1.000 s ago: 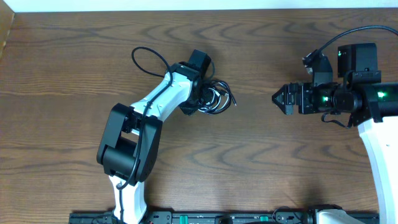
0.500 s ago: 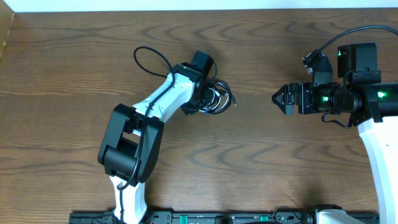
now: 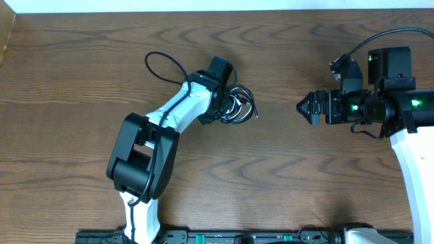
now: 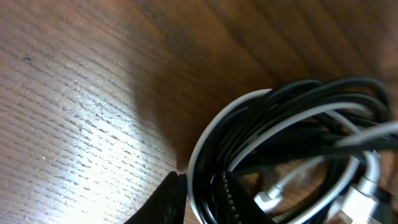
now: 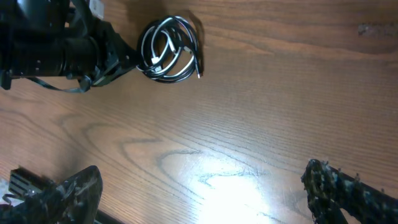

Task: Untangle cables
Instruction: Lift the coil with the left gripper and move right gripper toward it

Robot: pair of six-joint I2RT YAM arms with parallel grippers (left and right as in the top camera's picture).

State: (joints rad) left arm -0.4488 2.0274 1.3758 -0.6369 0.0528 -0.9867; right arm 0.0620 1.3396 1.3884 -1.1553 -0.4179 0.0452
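On my overhead feed the cables (image 3: 236, 108) sit as one small coiled bundle near the middle of the counter (image 3: 81, 81), a little closer to its far edge than to the near one. The left arm (image 3: 178, 108) reaches up from the near edge and ends right at the bundle's left side.

Through the left wrist camera the bundle (image 4: 292, 137) fills the lower right of the view: several black cords looped together, with a white one (image 4: 202, 137) running round the outside of the loop. At the bottom of that picture I see the two left fingers (image 4: 163, 202), and the rim of the coil passes straight down between them. The left jaws are nearly together, the narrow gap packed with cord, so I read them as pinching the edge of the bundle. The rest of the coil lies on the wood.

One black end (image 3: 252, 110) pokes out of the coil toward the right edge of the counter.

The right arm (image 3: 400, 129) stands by the right edge, level with the bundle and pointed at it, but well apart from it. In the right wrist camera its fingers (image 5: 68, 193) show at the two bottom corners, far from each other, so the right jaws are spread wide and touch nothing. The bundle (image 5: 169, 50) appears small in that picture's upper left.
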